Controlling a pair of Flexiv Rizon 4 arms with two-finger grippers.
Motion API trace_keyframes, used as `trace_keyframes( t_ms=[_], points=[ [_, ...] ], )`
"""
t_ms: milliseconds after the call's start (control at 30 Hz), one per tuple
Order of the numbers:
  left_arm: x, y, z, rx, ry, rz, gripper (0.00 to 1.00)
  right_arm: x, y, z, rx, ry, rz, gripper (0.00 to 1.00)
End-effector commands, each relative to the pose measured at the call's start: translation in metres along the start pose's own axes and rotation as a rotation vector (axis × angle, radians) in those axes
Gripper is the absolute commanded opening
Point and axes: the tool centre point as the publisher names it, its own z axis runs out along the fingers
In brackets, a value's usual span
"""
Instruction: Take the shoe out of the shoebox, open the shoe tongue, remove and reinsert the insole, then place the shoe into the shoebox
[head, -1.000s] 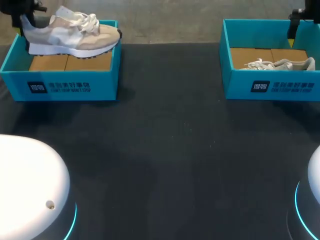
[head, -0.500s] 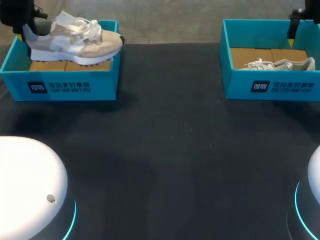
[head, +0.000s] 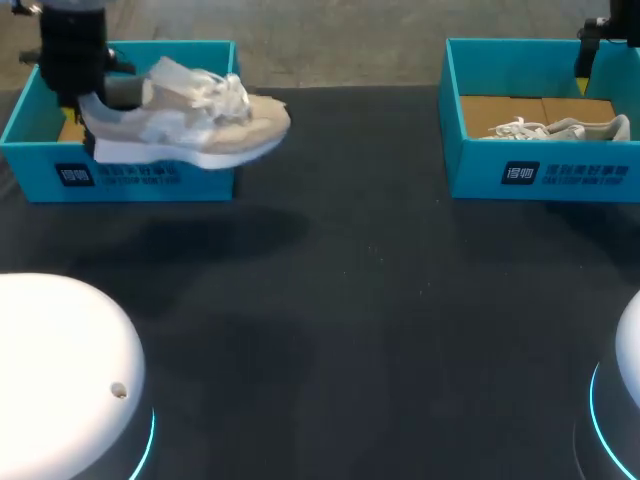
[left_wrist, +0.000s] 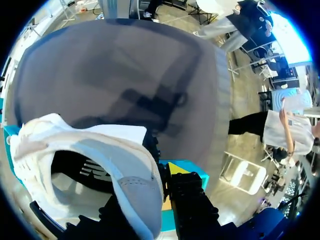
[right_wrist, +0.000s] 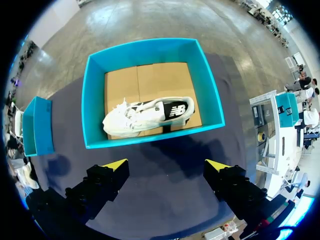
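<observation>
Shoe (head: 188, 130) — beige, with white sole and laces — held by its heel.

Two teal shoeboxes (head: 130, 180) (head: 540, 175), two pale shoes (head: 190, 125) (head: 555, 130), two pincers (head: 90, 95) (right_wrist: 167, 165)

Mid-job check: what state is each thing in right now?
Beige-and-white sneaker: held aloft, upright.
Left pincer: shut on its heel.
Left teal cardboard shoebox: open, lidless.
Right teal cardboard shoebox: open, lidless.
White sneaker: standing upright inside it.
Right pincer: open, holding nothing.
</observation>
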Motion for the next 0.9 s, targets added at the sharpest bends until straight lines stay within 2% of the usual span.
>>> trace_keyframes(
  t_ms=[33, 267, 667, 867, 900],
  points=[
    [-0.012, -0.02, 0.011, -0.229, -0.007, 0.006, 0.0, 0.0, 0.0, 0.0, -0.001, -0.001, 0.001, 1.0],
    [-0.037, -0.052, 0.023, -0.207, -0.023, 0.067, 0.0, 0.0, 0.0, 0.0, -0.001, -0.001, 0.001, 1.0],
    [-0.072, -0.074, 0.045, -0.174, -0.06, 0.126, 0.0, 0.0, 0.0, 0.0, -0.001, -0.001, 0.001, 1.0],
    [-0.088, -0.092, 0.06, -0.157, -0.067, 0.149, 0.0, 0.0, 0.0, 0.0, -0.001, -0.001, 0.001, 1.0],
    [-0.094, -0.095, 0.067, -0.145, -0.061, 0.153, 0.0, 0.0, 0.0, 0.0, -0.001, -0.001, 0.001, 1.0]
  ],
)
